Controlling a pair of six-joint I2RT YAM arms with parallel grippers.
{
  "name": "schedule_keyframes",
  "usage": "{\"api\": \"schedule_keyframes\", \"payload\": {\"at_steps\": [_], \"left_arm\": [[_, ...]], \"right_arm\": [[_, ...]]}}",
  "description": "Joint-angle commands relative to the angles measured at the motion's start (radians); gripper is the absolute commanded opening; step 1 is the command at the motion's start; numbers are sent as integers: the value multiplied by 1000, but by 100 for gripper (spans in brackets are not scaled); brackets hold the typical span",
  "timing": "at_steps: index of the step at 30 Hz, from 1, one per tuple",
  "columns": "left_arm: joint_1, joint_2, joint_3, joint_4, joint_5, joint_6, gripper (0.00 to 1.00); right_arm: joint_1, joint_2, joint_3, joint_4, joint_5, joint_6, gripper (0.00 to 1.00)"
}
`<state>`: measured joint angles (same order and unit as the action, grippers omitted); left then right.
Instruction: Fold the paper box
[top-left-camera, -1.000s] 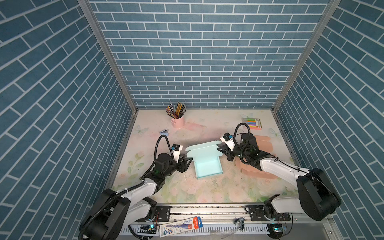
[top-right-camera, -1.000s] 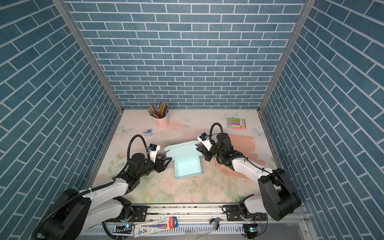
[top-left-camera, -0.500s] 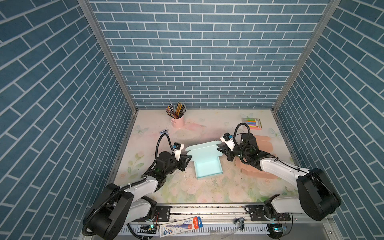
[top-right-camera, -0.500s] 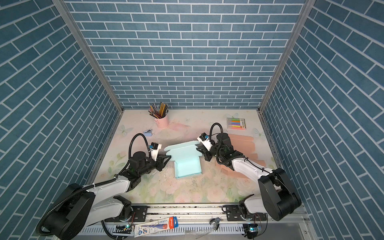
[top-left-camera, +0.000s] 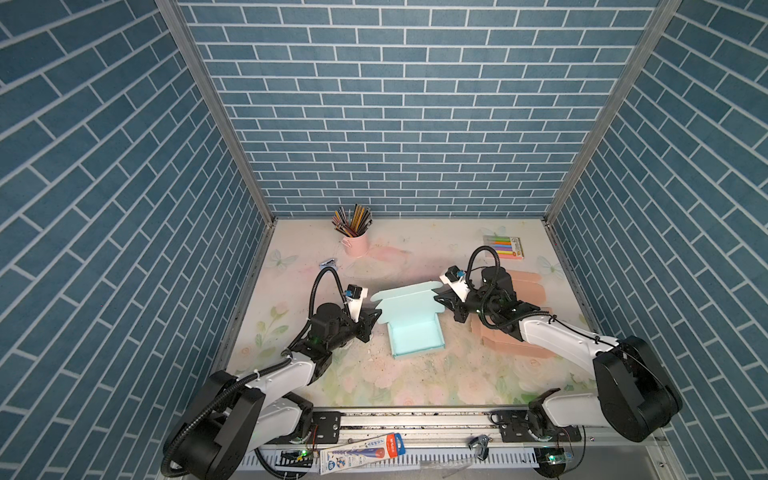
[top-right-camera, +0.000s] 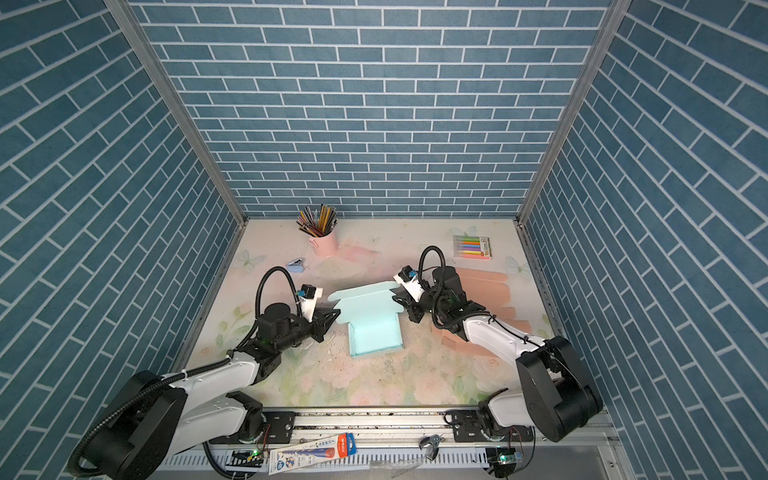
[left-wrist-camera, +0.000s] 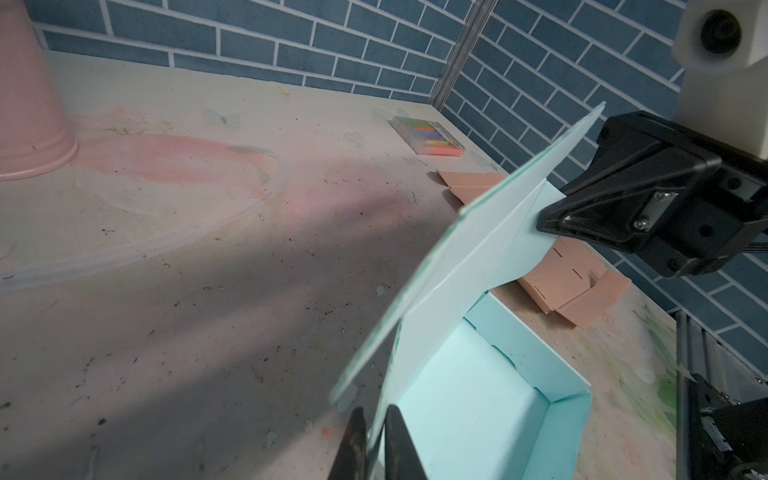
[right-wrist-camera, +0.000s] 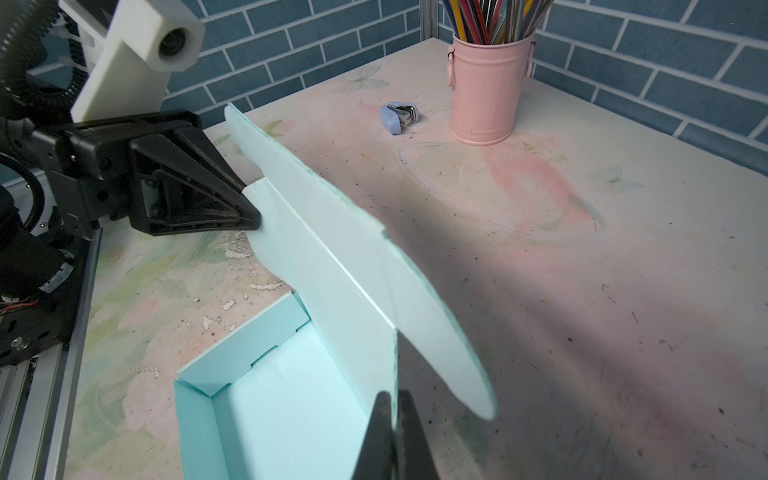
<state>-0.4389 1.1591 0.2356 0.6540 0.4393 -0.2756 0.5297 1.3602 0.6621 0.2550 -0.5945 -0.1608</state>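
The light teal paper box (top-left-camera: 415, 341) (top-right-camera: 374, 337) sits mid-table, its tray open and its lid raised at the far side. My left gripper (top-left-camera: 376, 316) (top-right-camera: 334, 316) is shut on the lid's left side flap; in the left wrist view the thin paper runs between its dark fingertips (left-wrist-camera: 374, 411) above the box (left-wrist-camera: 457, 415). My right gripper (top-left-camera: 436, 299) (top-right-camera: 395, 299) is shut on the lid's right flap, and its fingertips (right-wrist-camera: 395, 395) pinch the flap edge beside the tray (right-wrist-camera: 282, 399). Each wrist view shows the opposite gripper touching the lid: right (left-wrist-camera: 544, 224), left (right-wrist-camera: 253, 216).
A pink pencil cup (top-left-camera: 356, 245) and a small blue stapler (top-left-camera: 329, 262) stand at the back left. A marker pack (top-left-camera: 503, 247) lies at the back right. Flat salmon cardboard (top-left-camera: 528, 286) lies under and behind the right arm. A metal rail (top-left-camera: 415, 419) edges the front.
My left gripper has moved in toward the box and shut on the lid's left flap. The right gripper has kept its hold and place.
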Motion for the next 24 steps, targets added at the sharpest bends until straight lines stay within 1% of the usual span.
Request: {"api": "schedule_keyframes", "payload": {"at_steps": [1,8,12,19,24], "left_arm": [[5,-24,11,-8,-3,11,9],[3,-49,-2,-28,-14,9,9],[2,-58,-4,-35,-16,10,8],[2,-54,-2,-38,-13,17,7],[1,-43,3,-36,-12,20,6]], "right_arm": [[5,-3,1,-8,22,7,0],[10,-11,-1,-13,47,9,1],[14,-13,1,-14,51,9,7],[24,-11,3,-14,51,7,7],[27,-8,7,-20,60,7,9]]}}
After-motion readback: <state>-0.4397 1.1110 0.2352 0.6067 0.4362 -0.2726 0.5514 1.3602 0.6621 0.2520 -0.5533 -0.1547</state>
